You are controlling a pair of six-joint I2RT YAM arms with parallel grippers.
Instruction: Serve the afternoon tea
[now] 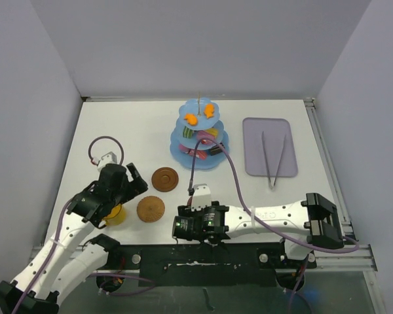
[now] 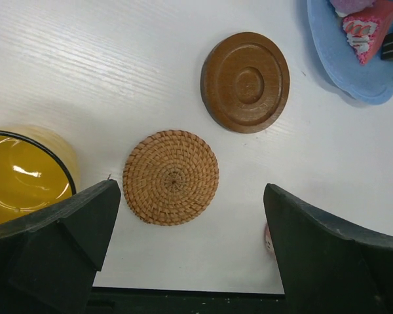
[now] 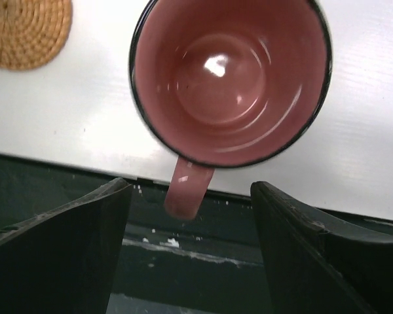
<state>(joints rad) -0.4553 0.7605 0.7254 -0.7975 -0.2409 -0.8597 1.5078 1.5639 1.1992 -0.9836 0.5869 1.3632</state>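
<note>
Thin metal tongs [image 1: 272, 180] on a flat lilac tray [image 1: 254, 163], toward the right of the white table [image 1: 131, 124]

Coasters [image 1: 164, 178] sit between the left mug [image 1: 114, 214] and, apparently, the right mug [image 3: 229, 82]; stand [image 1: 181, 154] behind, tongs [image 1: 272, 180] on tray [image 1: 255, 131].

No readable text, no labels, no numbers

White table [image 1: 118, 124], laden
Blue stand [image 1: 198, 134], lilac tray [image 1: 255, 147], wooden coaster [image 1: 164, 178], woven coaster [image 1: 150, 209], yellow mug [image 1: 114, 214], dark-red mug [image 3: 229, 78] rest on it.
</note>
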